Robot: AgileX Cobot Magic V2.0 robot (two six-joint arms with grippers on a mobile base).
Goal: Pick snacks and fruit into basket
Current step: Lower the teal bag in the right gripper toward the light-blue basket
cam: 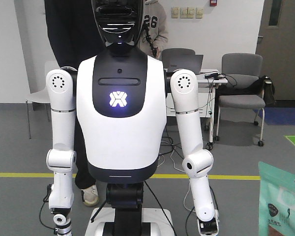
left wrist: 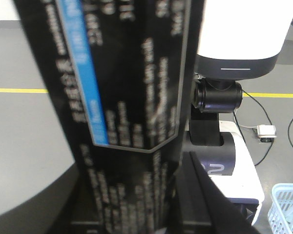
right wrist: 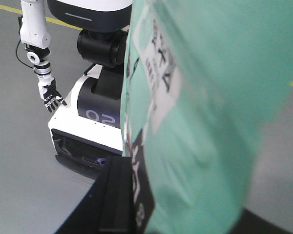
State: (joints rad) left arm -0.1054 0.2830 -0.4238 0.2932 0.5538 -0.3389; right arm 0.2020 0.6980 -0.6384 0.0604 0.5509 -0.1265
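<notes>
Where the right-wrist view fills at centre and right: mint-green pouch [right wrist: 205, 107], printed label, standing upright, clamped at its base by the right gripper [right wrist: 136, 209]. Its top is also seen at the lower right of the front view, lifted clear. Left gripper [left wrist: 151, 214]: closed on a black pouch [left wrist: 132, 73] with a blue stripe, held upright at frame centre. Light-blue basket [left wrist: 288, 207]: lower right corner.
</notes>
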